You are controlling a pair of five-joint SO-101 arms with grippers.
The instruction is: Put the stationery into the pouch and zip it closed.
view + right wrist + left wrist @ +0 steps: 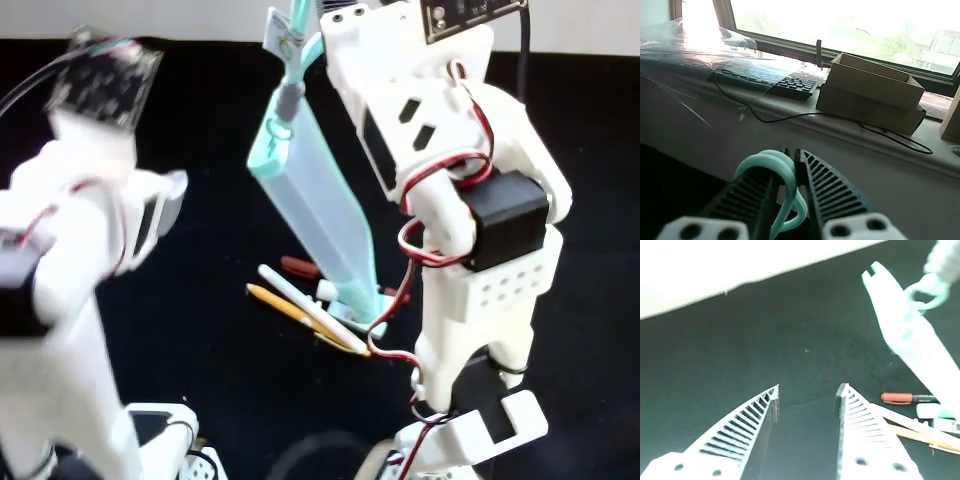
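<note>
The pale teal pouch (318, 215) hangs tilted, its lower end resting on the black table by the stationery. My right gripper (292, 38) is above it, shut on the pouch's teal loop (771, 165). Under the pouch lie a white pen (300, 300), a yellow pencil (285, 308) and a red marker (299, 266). My left gripper (808, 392) hovers open and holding nothing over bare table, left of the pouch (912, 335). The red marker (897, 398), white pen (910, 421) and pencil (922, 436) lie just beyond one of its fingertips (842, 392).
The black table (200, 340) has free room left of the stationery. A pale wall (715, 270) bounds its far edge. Behind it, a sill holds a keyboard (765, 80) and cardboard boxes (872, 92). The arm bases (160, 430) stand at the near edge.
</note>
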